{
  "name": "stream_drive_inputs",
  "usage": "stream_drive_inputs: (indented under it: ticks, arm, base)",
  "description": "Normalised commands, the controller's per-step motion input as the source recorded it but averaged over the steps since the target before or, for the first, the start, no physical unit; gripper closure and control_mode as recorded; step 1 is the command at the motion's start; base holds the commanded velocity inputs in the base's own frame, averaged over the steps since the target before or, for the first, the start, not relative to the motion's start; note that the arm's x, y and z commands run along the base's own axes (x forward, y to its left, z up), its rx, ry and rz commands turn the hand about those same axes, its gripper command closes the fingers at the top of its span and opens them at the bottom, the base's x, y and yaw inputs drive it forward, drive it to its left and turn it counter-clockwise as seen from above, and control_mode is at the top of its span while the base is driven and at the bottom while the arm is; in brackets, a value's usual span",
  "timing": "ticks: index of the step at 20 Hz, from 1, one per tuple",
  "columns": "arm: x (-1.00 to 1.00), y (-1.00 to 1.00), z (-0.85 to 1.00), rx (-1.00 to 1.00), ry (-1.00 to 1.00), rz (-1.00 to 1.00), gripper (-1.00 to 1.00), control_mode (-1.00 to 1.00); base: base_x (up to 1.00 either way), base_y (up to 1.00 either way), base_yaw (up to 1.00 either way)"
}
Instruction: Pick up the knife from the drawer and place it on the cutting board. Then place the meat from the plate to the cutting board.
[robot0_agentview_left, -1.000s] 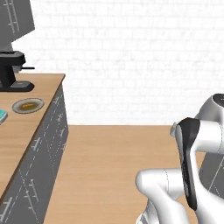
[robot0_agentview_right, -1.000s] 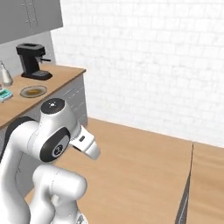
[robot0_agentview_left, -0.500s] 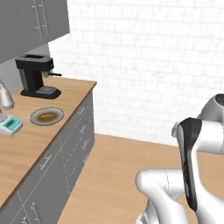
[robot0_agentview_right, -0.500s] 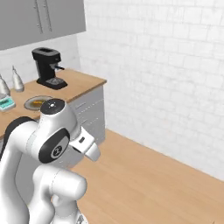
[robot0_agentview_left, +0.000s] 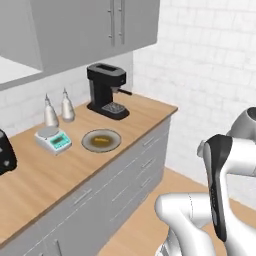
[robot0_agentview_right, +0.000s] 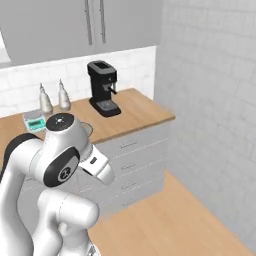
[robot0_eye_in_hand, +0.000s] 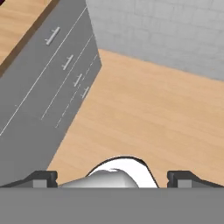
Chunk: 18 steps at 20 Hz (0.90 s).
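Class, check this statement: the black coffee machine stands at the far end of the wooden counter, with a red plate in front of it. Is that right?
Not quite. The coffee machine does stand at the counter's far end, but the plate in front of it is dark olive-brown, not red, as the left base view shows.

On the counter, the plate lies before the coffee machine.

From my wrist camera, the end effector sits at 6 o'clock with its two dark fingertips set wide apart and nothing between them. A grey cabinet front runs from 12 toward 8 o'clock, carrying four short bar handles in a diagonal row. The wooden surface occupies the 11 o'clock corner. Light wood floor spans centre to 3 o'clock; a white brick wall lies at 1 o'clock.
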Motion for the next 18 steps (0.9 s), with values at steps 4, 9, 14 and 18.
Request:
stream_drive_inputs:
  ticks: [4, 9, 14, 18]
  arm:
    - [0.00, 0.00, 0.00, 0.00, 0.00, 0.00, -1.00, 1.00]
    - [0.00, 0.00, 0.00, 0.00, 0.00, 0.00, -1.00, 1.00]
    - [0.00, 0.00, 0.00, 0.00, 0.00, 0.00, -1.00, 1.00]
    - [0.00, 0.00, 0.00, 0.00, 0.00, 0.00, -1.00, 1.00]
  base:
    - [0.99, -0.33, 0.67]
    - [0.26, -0.37, 0.81]
    - [0.04, -0.23, 0.91]
    - [0.79, -0.46, 0.65]
